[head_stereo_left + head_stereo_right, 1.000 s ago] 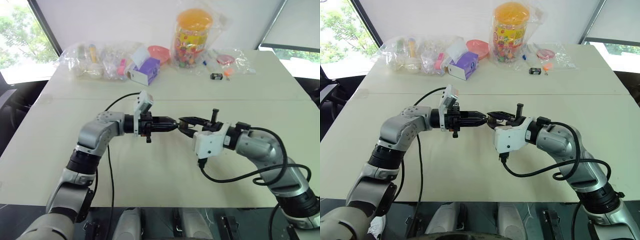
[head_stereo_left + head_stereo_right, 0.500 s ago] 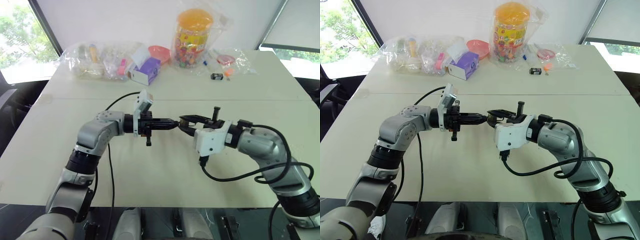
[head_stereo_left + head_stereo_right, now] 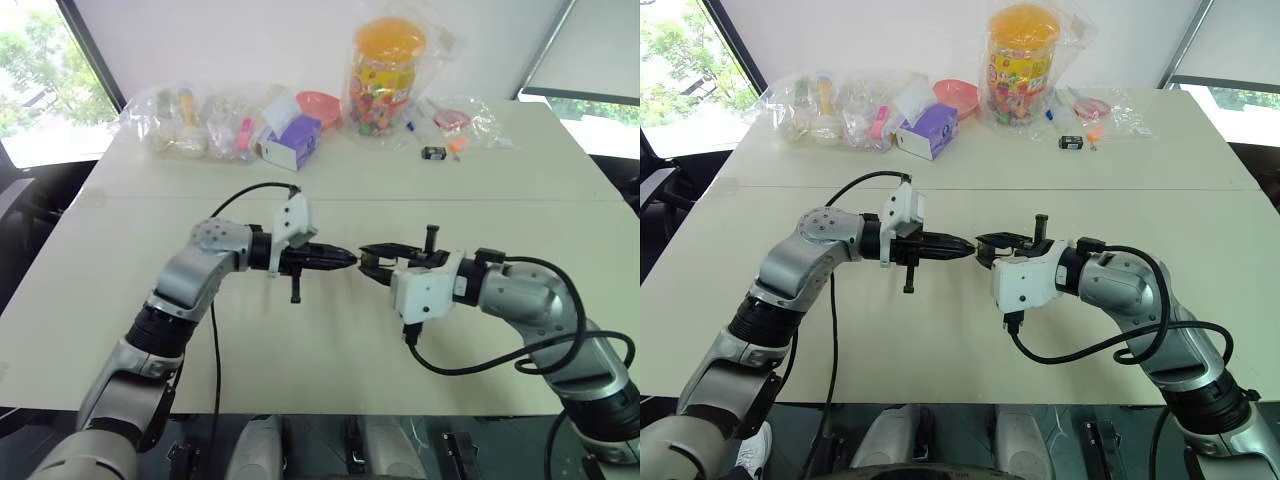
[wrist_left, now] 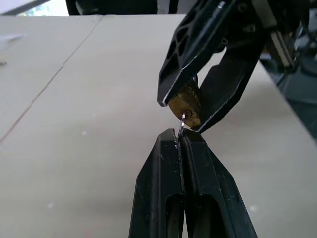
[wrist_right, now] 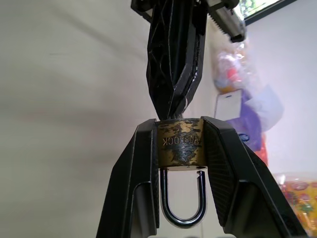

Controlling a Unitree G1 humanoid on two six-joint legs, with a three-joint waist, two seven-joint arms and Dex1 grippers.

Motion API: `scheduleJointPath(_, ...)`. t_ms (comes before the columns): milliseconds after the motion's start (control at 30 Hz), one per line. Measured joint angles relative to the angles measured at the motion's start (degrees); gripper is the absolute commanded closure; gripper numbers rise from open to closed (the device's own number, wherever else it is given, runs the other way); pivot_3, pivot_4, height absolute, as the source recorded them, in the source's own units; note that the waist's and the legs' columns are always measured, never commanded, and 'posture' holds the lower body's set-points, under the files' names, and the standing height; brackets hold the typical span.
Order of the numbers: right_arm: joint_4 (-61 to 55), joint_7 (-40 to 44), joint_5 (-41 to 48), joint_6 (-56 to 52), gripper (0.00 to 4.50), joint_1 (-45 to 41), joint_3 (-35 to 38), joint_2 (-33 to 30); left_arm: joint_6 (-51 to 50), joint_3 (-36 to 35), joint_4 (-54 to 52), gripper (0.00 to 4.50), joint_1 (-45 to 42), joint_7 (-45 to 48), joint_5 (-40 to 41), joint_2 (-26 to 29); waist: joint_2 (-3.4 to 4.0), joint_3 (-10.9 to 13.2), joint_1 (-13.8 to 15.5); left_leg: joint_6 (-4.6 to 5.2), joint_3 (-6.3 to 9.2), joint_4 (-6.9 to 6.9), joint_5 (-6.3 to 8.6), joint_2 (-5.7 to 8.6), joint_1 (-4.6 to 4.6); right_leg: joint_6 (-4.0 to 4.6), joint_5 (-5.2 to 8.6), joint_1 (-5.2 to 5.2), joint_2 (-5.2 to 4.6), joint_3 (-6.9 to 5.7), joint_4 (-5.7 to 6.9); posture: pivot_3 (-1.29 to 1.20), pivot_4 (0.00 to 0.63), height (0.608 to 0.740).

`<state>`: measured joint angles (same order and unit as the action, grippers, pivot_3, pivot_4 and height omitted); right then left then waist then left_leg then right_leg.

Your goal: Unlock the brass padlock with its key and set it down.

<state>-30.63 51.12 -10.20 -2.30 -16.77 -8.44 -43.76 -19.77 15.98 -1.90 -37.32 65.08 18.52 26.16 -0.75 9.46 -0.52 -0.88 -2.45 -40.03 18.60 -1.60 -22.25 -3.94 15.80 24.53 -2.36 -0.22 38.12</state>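
Padlock (image 5: 180, 144), brass and tiny, is clamped between the right gripper's (image 3: 985, 244) fingers above the table (image 3: 120, 290), shackle (image 5: 182, 201) pointing back toward its wrist. The left gripper (image 4: 179, 135) is clenched on a thin silvery key (image 4: 183, 120) at the lock's base.

Both arms are reaching in toward each other over the middle, tips nearly meeting. Left gripper (image 4: 179, 136) has its fingers pressed tight together, pointing level. Right gripper (image 5: 179, 130) faces it, fingers partly spread, clamping something.
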Motion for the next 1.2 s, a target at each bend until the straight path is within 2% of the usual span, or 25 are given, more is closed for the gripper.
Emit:
scheduleJointPath(133, -0.1, 0.8, 0.9, -0.3, 3.77, 0.3, 0.0, -0.4, 6.8, 0.9, 0.1, 4.45, 1.1, 0.1, -3.1, 0.2, 0.0, 0.0, 0.0, 0.02, 0.0, 0.0, 0.01, 0.0, 0.0, 0.0, 0.0, 0.0, 0.01, 0.0, 0.0, 0.0, 0.15, 0.74)
scheduleJointPath(367, -0.1, 0.9, 1.3, -0.6, 3.77, 0.2, 0.1, -0.5, 7.1, 0.9, 0.6, 4.45, 1.2, 0.1, -2.6, 0.1, 0.0, 0.0, 0.0, 0.04, 0.0, 0.0, 0.02, 0.0, 0.0, 0.0, 0.0, 0.0, 0.01, 0.0, 0.0, 0.0, 0.15, 0.74)
scheduleJointPath(433, 0.0, 1.0, 1.3, -0.5, 3.77, 0.1, 0.0, -0.5, 0.6, 0.2, 0.3, 4.45, 1.2, 0.1, 1.1, 0.1, 0.0, 0.0, -0.1, 0.05, 0.01, 0.0, 0.03, -0.01, 0.0, 0.0, 0.0, 0.0, 0.01, 0.0, 0.01, 0.0, 0.15, 0.74)
scheduleJointPath(533, -0.1, 1.1, 1.9, 0.3, 3.77, -0.9, -0.4, -0.5, -14.6, -3.4, -0.5, 4.45, 1.1, -0.3, 10.5, 0.2, 0.0, 0.0, -0.2, 0.05, 0.03, -0.01, 0.03, -0.03, 0.0, 0.0, 0.0, 0.0, 0.02, -0.01, 0.02, 0.0, 0.15, 0.74)
scheduleJointPath(633, -0.4, 1.5, 2.4, 0.6, 3.77, -1.5, -0.5, -0.6, -28.7, -8.1, -0.4, 3.53, 0.3, -2.1, 20.3, 0.0, -0.01, 0.0, -0.2, 0.05, 0.09, -0.01, 0.03, -0.04, 0.0, 0.0, 0.0, 0.0, 0.03, -0.02, 0.03, 0.0, 0.15, 0.74)
scheduleJointPath(767, -0.4, 2.3, 2.4, 0.6, 3.77, -0.6, -2.1, -0.9, -36.9, -14.4, -0.3, 1.53, -1.9, -4.3, 27.3, 0.1, -0.02, 0.0, -0.1, 0.04, 0.08, -0.03, 0.02, -0.01, -0.01, 0.0, 0.0, -0.01, -0.02, -0.02, 0.02, 0.0, 0.15, 0.74)
scheduleJointPath(867, -0.4, 2.3, 2.4, 0.6, 3.77, -0.6, -2.1, -0.9, -40.7, -16.5, 0.2, 0.07, -1.9, -6.2, 30.2, -0.5, -0.02, 0.0, 0.0, 0.04, 0.09, -0.04, 0.02, 0.0, -0.01, 0.0, 0.0, -0.02, -0.03, -0.02, 0.02, 0.0, 0.15, 0.74)
scheduleJointPath(1033, -0.4, 2.3, 2.4, 0.4, 3.77, -0.6, -2.1, -0.9, -40.9, -15.7, -0.1, 0.07, -1.6, -7.3, 29.4, -0.1, -0.02, 0.0, -0.1, 0.01, 0.09, -0.03, 0.01, -0.01, 0.0, 0.0, 0.0, -0.02, -0.03, -0.02, 0.02, 0.0, 0.15, 0.74)
scheduleJointPath(1200, -0.4, 2.3, 2.4, 0.2, 3.77, -0.8, -2.1, -0.9, -38.0, -10.9, -3.3, 0.07, 1.5, -6.5, 25.9, 1.1, -0.02, 0.0, -0.1, -0.03, 0.09, -0.03, -0.01, -0.01, 0.0, 0.0, 0.0, -0.02, -0.02, -0.02, 0.02, 0.0, 0.15, 0.74)
